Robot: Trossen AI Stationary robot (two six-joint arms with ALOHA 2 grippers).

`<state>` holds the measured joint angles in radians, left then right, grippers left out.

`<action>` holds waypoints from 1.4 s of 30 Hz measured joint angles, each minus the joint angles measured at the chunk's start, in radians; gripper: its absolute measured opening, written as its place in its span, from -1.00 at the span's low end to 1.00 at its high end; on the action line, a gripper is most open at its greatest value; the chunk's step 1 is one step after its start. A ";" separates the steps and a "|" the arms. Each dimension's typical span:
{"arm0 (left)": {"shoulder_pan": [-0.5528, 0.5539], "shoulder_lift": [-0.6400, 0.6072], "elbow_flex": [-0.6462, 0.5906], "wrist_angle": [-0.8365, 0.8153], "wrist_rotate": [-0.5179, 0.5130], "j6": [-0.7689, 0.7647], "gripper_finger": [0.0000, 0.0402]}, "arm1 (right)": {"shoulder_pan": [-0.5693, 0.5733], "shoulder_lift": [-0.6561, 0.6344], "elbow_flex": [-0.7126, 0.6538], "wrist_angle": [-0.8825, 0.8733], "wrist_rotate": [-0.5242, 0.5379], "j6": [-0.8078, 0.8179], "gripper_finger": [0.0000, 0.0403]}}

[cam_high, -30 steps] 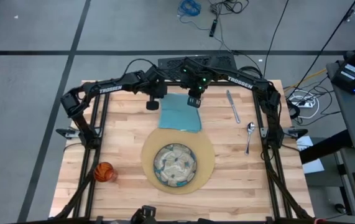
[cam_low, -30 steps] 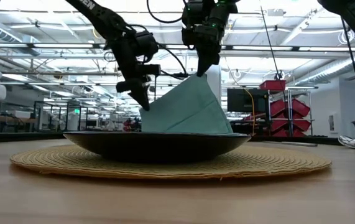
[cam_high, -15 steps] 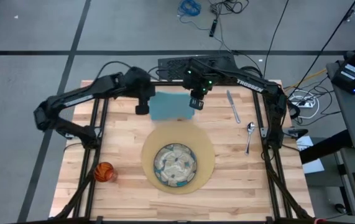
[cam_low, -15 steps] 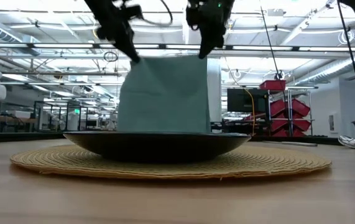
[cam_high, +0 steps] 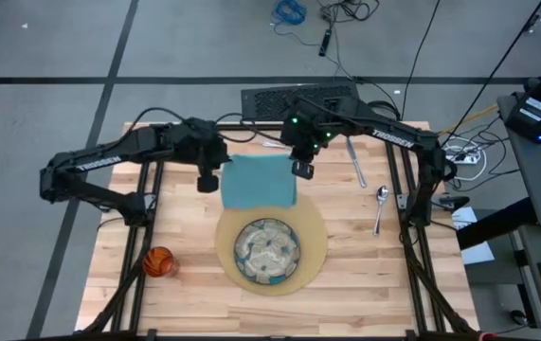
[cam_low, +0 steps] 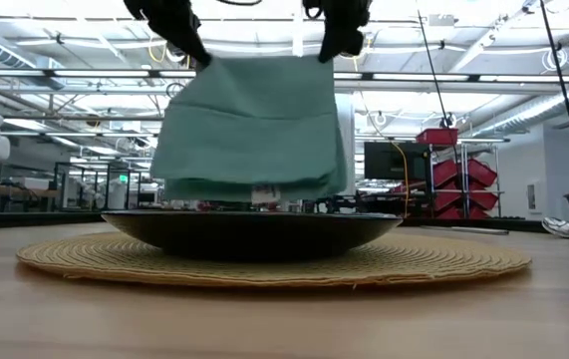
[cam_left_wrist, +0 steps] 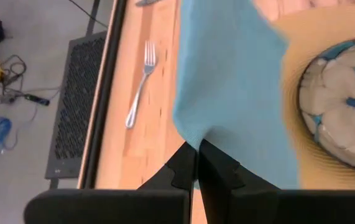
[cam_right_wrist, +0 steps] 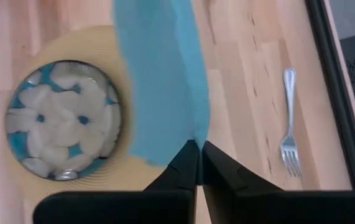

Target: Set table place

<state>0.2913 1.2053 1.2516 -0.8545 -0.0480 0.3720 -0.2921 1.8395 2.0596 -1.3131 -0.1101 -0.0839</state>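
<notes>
I hold the light-blue cloth napkin (cam_high: 259, 181) up in the air by two corners, my left gripper (cam_high: 207, 181) pinched tight on one and my right gripper (cam_high: 301, 169) pinched tight on the other. The soft fabric hangs between them as a limp, slightly creased rectangle, its lower hem folding under itself just above the plate (cam_low: 252, 232) in the low view. Through my left wrist camera the dark fingers (cam_left_wrist: 183, 163) meet flat on the cloth's edge; my right fingers (cam_right_wrist: 188, 163) do the same on the far corner.

Below, the round woven mat (cam_high: 316, 234), tan and ribbed, lies on the pale plank table (cam_high: 365, 284), with the shallow plate of greenish and cream petal pattern in its middle. A slim silver fork (cam_left_wrist: 139, 85) lies on the wood near the table's far edge. The knife (cam_high: 354, 162) and spoon (cam_high: 380, 207) rest to my right of the mat, and the small glossy orange cup (cam_high: 158, 261) stands to my left.
</notes>
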 joint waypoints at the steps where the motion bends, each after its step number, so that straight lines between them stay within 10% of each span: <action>1: 0.000 0.012 -0.007 0.003 -0.007 0.000 -1.00 | -0.010 0.011 0.000 -0.002 0.000 -0.008 -1.00; 20: 0.181 0.435 -0.090 0.137 -0.114 0.168 -1.00 | -0.234 0.293 -0.070 0.052 -0.103 -0.201 -1.00; 36: 0.083 0.443 -0.090 0.072 -0.012 0.109 -1.00 | -0.113 0.316 -0.076 -0.022 -0.181 -0.194 -1.00; 42: 0.032 0.442 -0.096 0.062 -0.008 0.097 -1.00 | -0.102 0.218 -0.287 0.088 -0.182 -0.136 -1.00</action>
<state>0.3230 1.6477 1.1553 -0.7923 -0.0559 0.4686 -0.3945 2.0572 1.7722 -1.2256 -0.2916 -0.2197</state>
